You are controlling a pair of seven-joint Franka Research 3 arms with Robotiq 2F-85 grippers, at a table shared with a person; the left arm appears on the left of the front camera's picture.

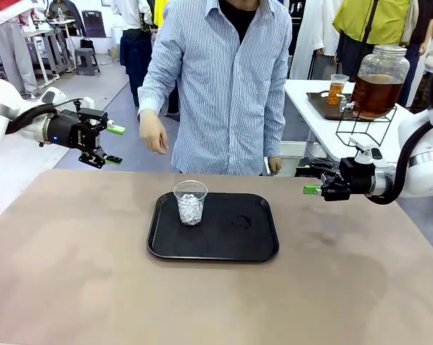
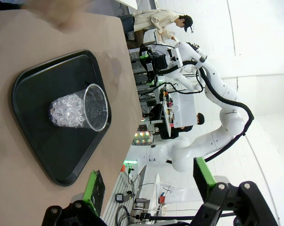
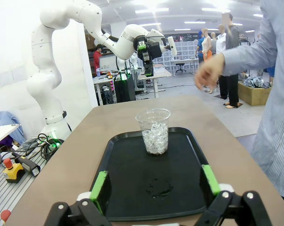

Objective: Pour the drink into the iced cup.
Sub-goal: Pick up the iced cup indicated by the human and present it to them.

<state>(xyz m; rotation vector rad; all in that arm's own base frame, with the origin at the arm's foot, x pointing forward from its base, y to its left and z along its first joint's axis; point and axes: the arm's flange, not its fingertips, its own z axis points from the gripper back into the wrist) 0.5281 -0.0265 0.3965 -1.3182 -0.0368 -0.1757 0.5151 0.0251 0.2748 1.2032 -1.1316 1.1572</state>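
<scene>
The cup [image 1: 191, 202] stands upright with its long axis vertical and its mouth up. It has ice inside and sits on the tray [image 1: 259, 248], straight ahead of my right claw [image 1: 309, 180] and lower than it. That claw is open and level, its arm reaching in over the counter [image 1: 72, 273] edge. My left claw [image 1: 113, 144] is open too, level and facing across. The drink [image 1: 374, 97] sits in a jar [image 1: 388, 54] behind the right claw.

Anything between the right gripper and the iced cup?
Nothing visible. The right gripper, open, hangs right of the tray; only bare tray lies between it and the cup. The person's hand is raised behind the far edge.
</scene>
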